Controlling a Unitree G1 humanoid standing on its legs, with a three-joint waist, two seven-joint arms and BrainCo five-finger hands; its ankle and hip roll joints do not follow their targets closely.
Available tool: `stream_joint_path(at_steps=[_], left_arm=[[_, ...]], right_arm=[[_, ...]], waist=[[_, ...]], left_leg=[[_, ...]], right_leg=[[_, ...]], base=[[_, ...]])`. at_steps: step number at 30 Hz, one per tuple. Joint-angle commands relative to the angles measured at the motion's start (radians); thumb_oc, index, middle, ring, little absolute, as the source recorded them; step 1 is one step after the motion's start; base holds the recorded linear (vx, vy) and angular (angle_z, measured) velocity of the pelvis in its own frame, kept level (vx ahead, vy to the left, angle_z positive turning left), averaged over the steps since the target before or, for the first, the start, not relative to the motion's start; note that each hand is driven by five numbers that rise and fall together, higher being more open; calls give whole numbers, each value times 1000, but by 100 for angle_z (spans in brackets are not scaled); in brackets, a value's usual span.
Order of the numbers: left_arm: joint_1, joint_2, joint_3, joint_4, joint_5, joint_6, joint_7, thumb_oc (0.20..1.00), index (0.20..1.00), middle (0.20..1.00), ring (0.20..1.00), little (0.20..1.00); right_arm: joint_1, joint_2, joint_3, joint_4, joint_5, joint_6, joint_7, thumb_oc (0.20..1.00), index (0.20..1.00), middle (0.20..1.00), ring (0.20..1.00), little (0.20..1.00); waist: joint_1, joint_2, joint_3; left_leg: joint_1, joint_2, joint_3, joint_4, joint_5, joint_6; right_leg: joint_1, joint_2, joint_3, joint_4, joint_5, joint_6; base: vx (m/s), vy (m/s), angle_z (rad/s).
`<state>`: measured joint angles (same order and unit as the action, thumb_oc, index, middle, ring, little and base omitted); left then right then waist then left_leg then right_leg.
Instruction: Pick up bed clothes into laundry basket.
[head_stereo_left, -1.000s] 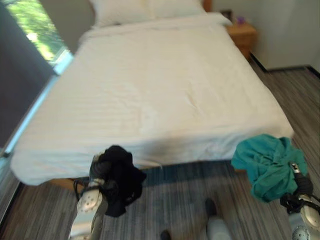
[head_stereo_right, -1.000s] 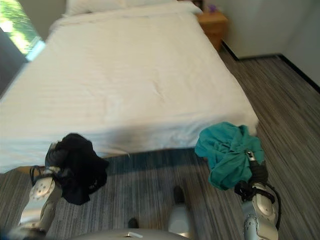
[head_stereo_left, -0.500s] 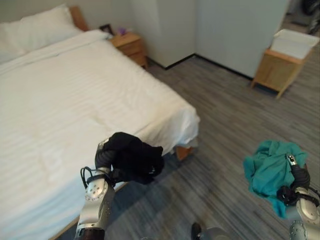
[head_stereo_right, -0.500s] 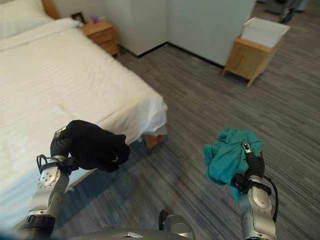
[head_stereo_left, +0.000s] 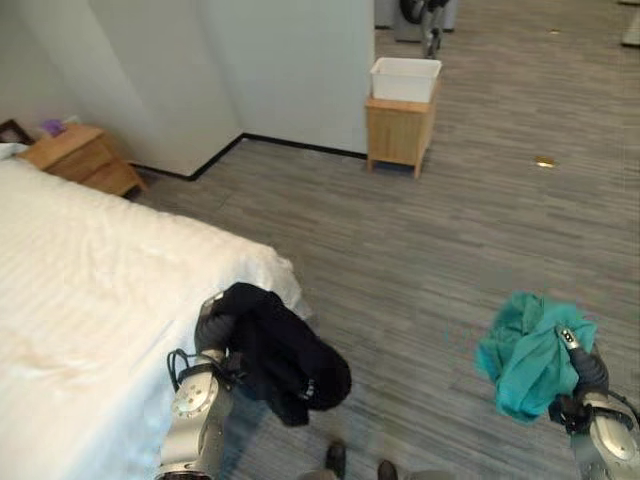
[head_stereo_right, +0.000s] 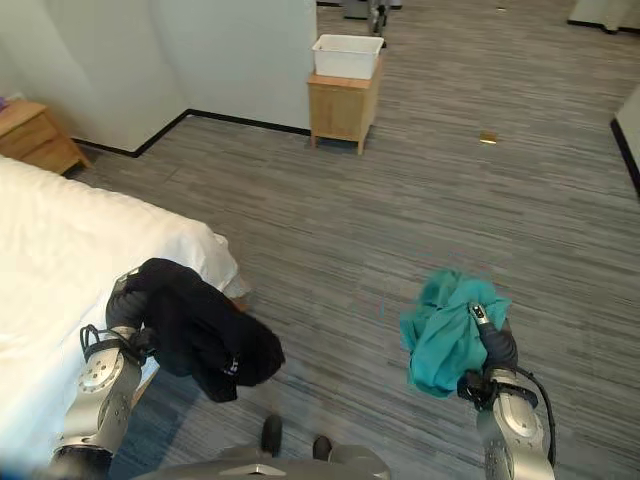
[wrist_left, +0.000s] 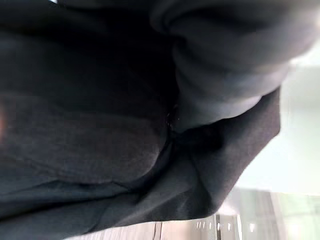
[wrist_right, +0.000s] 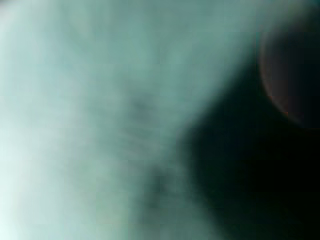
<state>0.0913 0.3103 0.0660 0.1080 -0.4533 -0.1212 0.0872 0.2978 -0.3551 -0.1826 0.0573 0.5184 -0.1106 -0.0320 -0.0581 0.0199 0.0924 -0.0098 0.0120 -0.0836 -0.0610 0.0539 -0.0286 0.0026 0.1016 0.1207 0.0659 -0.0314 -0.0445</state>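
My left hand (head_stereo_left: 212, 330) is low on the left, shut on a black garment (head_stereo_left: 285, 355) that hangs bunched from it over the bed's corner and the floor. The same black cloth (wrist_left: 100, 125) covers the left wrist view. Low on the right, my right hand (head_stereo_left: 585, 370) is shut on a teal garment (head_stereo_left: 520, 350) held above the floor; teal cloth (wrist_right: 100, 120) lies close in the right wrist view. A white laundry basket (head_stereo_left: 405, 78) stands far ahead on a small wooden stand (head_stereo_left: 398, 135) against the wall.
The white bed (head_stereo_left: 80, 280) takes up the left side, its corner beside my left hand. A wooden nightstand (head_stereo_left: 80, 160) stands at the far left by the wall. Grey wood-look floor (head_stereo_left: 450, 230) stretches to the basket, with a small yellowish object (head_stereo_left: 545, 161) lying on it.
The whole picture has swung to the right: the bed has slid to the left edge and the basket on its stand now lies ahead. Both hands still hold their garments.
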Motion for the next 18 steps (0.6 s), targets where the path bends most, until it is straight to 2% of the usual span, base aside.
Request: stream_joint_path(at_steps=[1, 5, 9, 10, 12, 13, 14, 15, 16, 18], left_arm=[[-16, 64, 73, -88, 25, -75, -2, 200, 200, 200, 200, 200], [10, 65, 98, -78, 29, -67, -1, 200, 200, 200, 200, 200], [18, 74, 129, -77, 22, -68, 14, 200, 200, 200, 200, 200], [5, 78, 135, -77, 15, -70, 30, 200, 200, 200, 200, 200], [-14, 90, 157, -68, 17, -76, 58, 200, 200, 200, 200, 200], [-7, 101, 183, -60, 30, -75, 73, 200, 200, 200, 200, 200], [-8, 100, 184, -60, 30, -75, 73, 200, 200, 200, 200, 200], [2, 107, 196, -55, 44, -73, 79, 200, 200, 200, 200, 200], [8, 111, 203, -49, 62, -68, 80, 200, 200, 200, 200, 200], [16, 115, 213, -49, 89, -62, 79, 200, 200, 200, 200, 200]], right_arm=[[-50, 2, 10, -41, -1, -37, 65, 200, 200, 200, 200, 200], [-81, -15, 28, -33, -39, -19, 68, 200, 200, 200, 200, 200], [-126, -12, 24, -30, -33, -28, 49, 200, 200, 200, 200, 200], [-142, -9, 30, -26, -33, -31, 39, 200, 200, 200, 200, 200], [-169, -6, 50, -22, -42, -33, 37, 200, 200, 200, 200, 200], [-170, -5, 68, -19, -61, -26, 47, 200, 200, 200, 200, 200], [-170, -5, 69, -20, -62, -26, 47, 200, 200, 200, 200, 200], [-160, -2, 75, -26, -68, -20, 53, 200, 200, 200, 200, 200], [-150, 3, 77, -11, -68, -15, 60, 200, 200, 200, 200, 200], [-121, 9, 67, 8, -68, -6, 69, 200, 200, 200, 200, 200]], waist=[[32, -28, -29], [53, -39, -27], [69, -39, -30], [75, -35, -32], [89, -25, -12], [101, -14, 23], [100, -17, 23], [100, -13, 36], [90, -4, 47], [58, -5, 62]], left_leg=[[14, -13, 22, -13, 3, 7], [25, -27, 22, -8, -9, 24], [14, -49, -1, 15, -17, 37], [14, -61, -14, 25, -36, 47], [12, -59, -15, 39, -48, 65], [35, -46, 13, 36, -58, 73], [33, -50, 14, 35, -57, 74], [55, -50, 25, 27, -61, 78], [80, -45, 28, 20, -69, 81], [123, -45, 9, 15, -92, 82]], right_leg=[[-6, -103, 59, -120, 68, 133], [-3, -119, 58, -109, 65, 141], [-4, -145, 43, -91, 59, 149], [-8, -156, 31, -57, 31, 150], [-71, -153, -1, 104, 12, 164], [-179, -181, -98, 313, 65, 196], [-188, -184, -96, 328, 58, 197], [-227, -215, -150, 409, 97, 202], [-263, -214, -178, 464, 121, 203], [-333, -185, -197, 459, 119, 199]], base=[[37, 67, -51], [27, 81, -7], [43, 124, 12], [1, 156, 26], [4, 181, 24], [-8, 150, 28], [-11, 167, 13], [56, 127, -16], [152, 151, -30], [299, 48, -11]])
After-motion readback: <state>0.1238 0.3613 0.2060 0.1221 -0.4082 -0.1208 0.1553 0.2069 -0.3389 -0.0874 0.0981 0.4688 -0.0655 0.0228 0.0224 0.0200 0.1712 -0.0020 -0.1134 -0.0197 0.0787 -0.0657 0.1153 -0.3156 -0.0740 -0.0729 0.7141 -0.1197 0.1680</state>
